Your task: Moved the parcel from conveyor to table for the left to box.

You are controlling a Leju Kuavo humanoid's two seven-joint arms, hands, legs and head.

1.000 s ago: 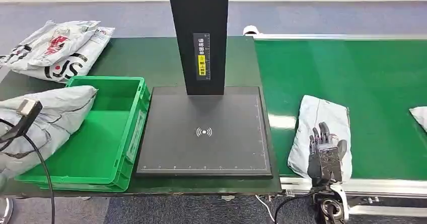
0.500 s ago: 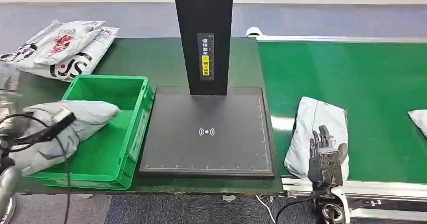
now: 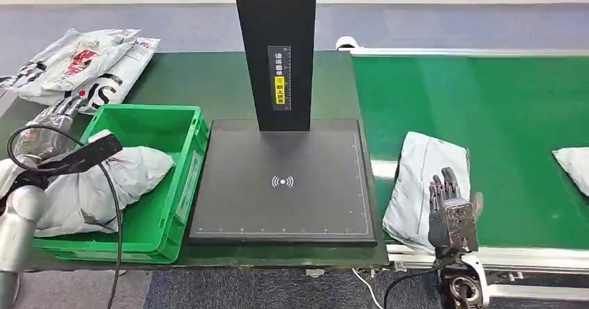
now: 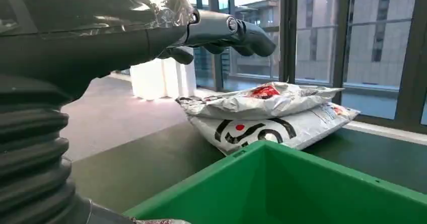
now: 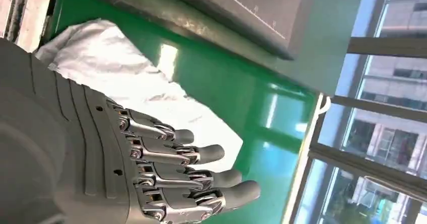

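Observation:
A grey parcel (image 3: 104, 184) lies inside the green box (image 3: 182, 177) at the table's front left. My left hand (image 3: 52, 118) hovers over the box's far left corner with its fingers stretched out and nothing in it; the left wrist view shows the same hand (image 4: 221, 30) empty above the box rim (image 4: 282, 168). On the conveyor a second grey parcel (image 3: 424, 184) lies near the belt's front edge. My right hand (image 3: 453, 212) floats just over that parcel's near end, fingers (image 5: 201, 156) straight and apart, above the parcel (image 5: 116, 68).
A black scanner pad (image 3: 281, 205) with a tall black post (image 3: 274, 45) stands between the box and the green conveyor belt (image 3: 486, 94). Printed white parcels (image 3: 76, 66) are piled at the table's back left. Another pale parcel (image 3: 573, 160) enters at the belt's right edge.
My left hand has let go of the grey parcel, which now lies in the green box, and has moved down toward the back left. The conveyor parcels have drifted slightly left.

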